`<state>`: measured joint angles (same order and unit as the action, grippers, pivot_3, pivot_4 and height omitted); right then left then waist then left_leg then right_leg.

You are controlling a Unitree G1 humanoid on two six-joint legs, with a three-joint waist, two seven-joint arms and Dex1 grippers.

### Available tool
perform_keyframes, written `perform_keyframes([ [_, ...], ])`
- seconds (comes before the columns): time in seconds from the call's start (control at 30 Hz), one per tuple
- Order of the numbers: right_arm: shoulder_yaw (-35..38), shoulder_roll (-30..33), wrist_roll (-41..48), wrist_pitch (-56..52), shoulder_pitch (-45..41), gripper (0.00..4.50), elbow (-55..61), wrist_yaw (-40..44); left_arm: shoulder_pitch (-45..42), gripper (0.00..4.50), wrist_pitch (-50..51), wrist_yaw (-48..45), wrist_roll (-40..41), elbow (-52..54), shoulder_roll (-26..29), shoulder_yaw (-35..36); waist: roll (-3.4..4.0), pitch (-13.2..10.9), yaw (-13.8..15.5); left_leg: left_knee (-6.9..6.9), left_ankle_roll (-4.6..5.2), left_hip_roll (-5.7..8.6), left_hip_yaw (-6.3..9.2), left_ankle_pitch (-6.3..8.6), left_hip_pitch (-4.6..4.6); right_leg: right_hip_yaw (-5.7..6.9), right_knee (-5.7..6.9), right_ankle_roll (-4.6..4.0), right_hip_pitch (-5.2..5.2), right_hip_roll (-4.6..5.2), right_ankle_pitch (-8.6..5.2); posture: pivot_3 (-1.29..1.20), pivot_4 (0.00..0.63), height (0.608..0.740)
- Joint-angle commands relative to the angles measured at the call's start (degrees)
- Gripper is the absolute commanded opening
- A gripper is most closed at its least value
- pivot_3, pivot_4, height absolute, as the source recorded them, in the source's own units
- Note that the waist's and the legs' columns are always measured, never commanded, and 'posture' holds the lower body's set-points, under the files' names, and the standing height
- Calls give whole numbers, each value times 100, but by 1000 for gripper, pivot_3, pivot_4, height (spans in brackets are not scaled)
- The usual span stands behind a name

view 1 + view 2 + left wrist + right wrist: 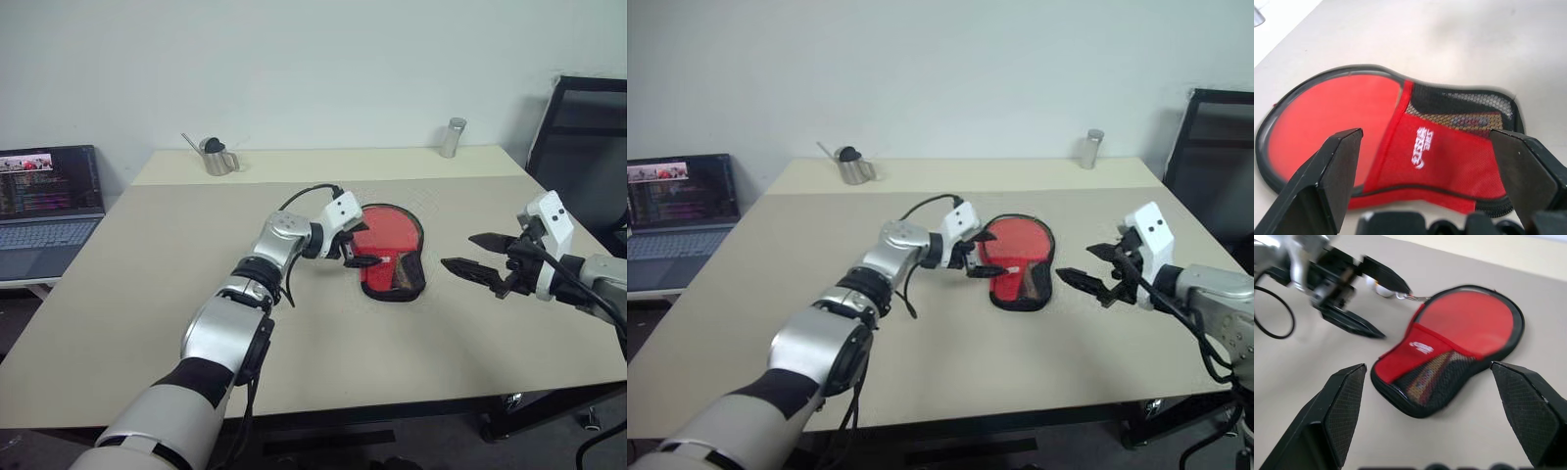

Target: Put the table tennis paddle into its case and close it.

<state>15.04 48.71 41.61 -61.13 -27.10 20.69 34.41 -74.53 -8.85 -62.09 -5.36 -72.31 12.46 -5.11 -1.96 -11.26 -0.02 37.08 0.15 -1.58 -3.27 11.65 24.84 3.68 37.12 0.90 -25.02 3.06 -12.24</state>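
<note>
Left gripper (361, 251) spread beside case (394, 253); right gripper (482, 260) spread, apart; paddle (1462, 120) handle behind mesh.

We see even, soft indoor light on the tabletop (470, 323), with only faint shadows. In the right wrist view the left pincer (1376, 303) smears with motion blur. In the left wrist view the case (1400, 142) looks soft at its mesh edge.
</note>
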Motion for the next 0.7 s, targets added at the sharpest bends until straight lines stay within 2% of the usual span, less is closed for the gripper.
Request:
perform_keyframes([
  [0.03, -329, -75, -321, 329, -447, 4452, -515, 12, 176, 4500, 87, -359, 317, 371, 374, 281, 1, 0, -24, -1, 0, 0, 0, 0, -1, -2, 1, 0, -1, 0, 0, 0, 150, 740],
  [0.23, -1049, -662, -1060, 816, -1277, 4452, -1849, -117, 903, 4500, 615, -985, 984, 1323, 1164, 792, 1, 0, -96, -2, 1, -6, 0, -1, -5, -4, 10, -16, -6, -4, 9, 0, 150, 740],
  [0.37, -1324, -1141, -1565, 1272, -1597, 4452, -2810, -205, 1474, 4500, 1225, -1001, 1324, 2504, 1552, 959, 1, 0, -84, 0, 0, -1, -1, -1, 0, -5, 7, -26, -4, -1, 17, 0, 150, 740],
  [0.53, -1402, -1597, -1994, 1827, -1915, 4452, -4048, -201, 2069, 4500, 2165, -848, 1743, 4133, 1775, 1016, 1, 1, -2, 1, 0, 2, -1, -1, 0, -7, 6, -26, -2, 1, 21, 0, 150, 740],
  [0.7, -1384, -1979, -2375, 2380, -2316, 4452, -5230, -249, 2341, 4500, 2649, -596, 1932, 4945, 1908, 1012, 2, 1, -18, 4, 0, 0, 0, -1, -3, -10, 9, -26, -1, 0, 21, 0, 150, 740],
])
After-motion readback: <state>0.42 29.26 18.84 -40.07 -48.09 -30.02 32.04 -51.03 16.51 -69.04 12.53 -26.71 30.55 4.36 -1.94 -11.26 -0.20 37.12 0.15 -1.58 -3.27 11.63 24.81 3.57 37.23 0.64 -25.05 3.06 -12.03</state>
